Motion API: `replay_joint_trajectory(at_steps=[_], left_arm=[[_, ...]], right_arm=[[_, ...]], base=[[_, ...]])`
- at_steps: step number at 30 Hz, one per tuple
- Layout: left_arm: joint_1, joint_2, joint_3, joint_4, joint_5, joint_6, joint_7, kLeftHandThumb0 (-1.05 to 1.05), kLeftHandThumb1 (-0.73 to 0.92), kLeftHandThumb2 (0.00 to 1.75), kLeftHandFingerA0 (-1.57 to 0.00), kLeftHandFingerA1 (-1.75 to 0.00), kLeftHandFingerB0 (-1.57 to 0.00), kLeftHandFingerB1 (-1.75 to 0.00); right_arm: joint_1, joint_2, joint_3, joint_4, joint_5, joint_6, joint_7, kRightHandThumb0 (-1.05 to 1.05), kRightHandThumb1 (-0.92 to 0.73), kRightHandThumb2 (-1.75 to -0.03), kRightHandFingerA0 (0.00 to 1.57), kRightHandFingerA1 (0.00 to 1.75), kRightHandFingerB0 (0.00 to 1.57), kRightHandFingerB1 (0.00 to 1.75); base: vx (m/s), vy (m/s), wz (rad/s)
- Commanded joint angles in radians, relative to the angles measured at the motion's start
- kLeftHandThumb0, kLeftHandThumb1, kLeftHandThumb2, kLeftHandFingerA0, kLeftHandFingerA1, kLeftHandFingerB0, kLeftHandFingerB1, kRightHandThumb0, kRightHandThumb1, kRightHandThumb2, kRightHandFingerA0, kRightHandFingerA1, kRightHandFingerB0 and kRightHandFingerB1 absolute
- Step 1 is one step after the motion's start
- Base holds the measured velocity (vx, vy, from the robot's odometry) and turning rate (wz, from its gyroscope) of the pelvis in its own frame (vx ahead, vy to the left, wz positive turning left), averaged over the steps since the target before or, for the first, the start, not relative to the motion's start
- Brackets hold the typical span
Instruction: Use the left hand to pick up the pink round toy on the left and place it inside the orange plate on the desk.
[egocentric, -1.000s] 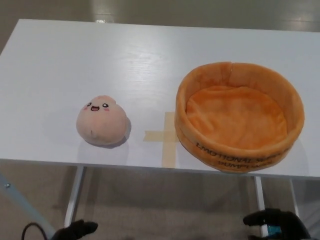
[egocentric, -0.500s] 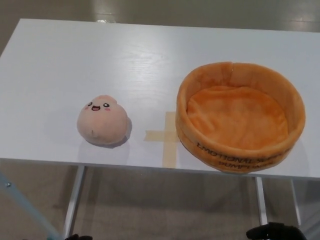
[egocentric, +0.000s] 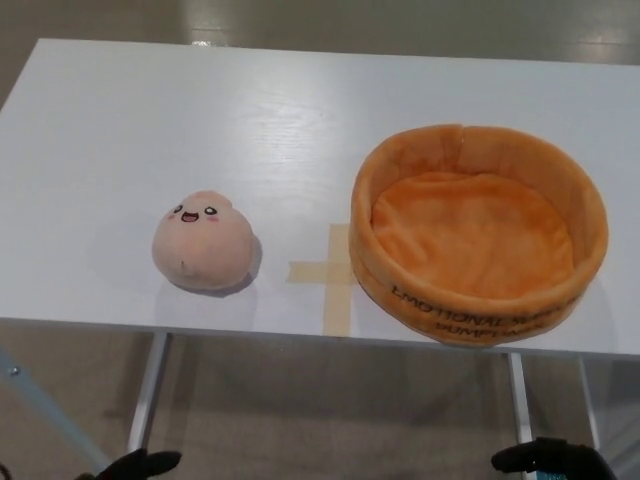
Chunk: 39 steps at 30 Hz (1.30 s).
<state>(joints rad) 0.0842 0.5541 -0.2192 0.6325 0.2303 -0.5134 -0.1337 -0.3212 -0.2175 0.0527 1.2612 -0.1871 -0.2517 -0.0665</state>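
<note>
The pink round toy (egocentric: 201, 241), a plush ball with a small smiling face, sits on the white desk (egocentric: 200, 110) left of centre, near the front edge. To its right stands the orange plush plate (egocentric: 479, 231), a round bowl with a raised rim and nothing inside. Only the top of my left hand (egocentric: 135, 465) shows at the bottom edge, below the desk and below the toy. A sliver of my right hand (egocentric: 548, 458) shows at the bottom right, under the plate's side of the desk. Both hands are well clear of the toy.
A cross of tan tape (egocentric: 332, 273) is stuck to the desk between toy and plate. White desk legs (egocentric: 148, 392) run down to a beige floor. A slanted pale bar (egocentric: 40, 410) crosses the bottom left corner.
My left hand dropped out of sight half a second ago and has risen back to the bottom edge. My right hand sits lower than a second ago. Toy and plate have not moved.
</note>
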Motion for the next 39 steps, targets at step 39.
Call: replay_joint_trajectory(at_steps=[39], left_arm=[[-0.402, 0.088, 0.155, -0.599, -0.125, 0.067, -0.254, -0.31, 0.33, 0.62, 0.0, 0.0, -0.05, -0.23]], right_arm=[[-0.019, -0.001, -0.004, 0.017, -0.001, -0.003, 0.002, -0.16, -0.54, -0.57, 0.63, 0.86, 0.66, 0.78]], base=[[0.0, 0.0, 0.0]])
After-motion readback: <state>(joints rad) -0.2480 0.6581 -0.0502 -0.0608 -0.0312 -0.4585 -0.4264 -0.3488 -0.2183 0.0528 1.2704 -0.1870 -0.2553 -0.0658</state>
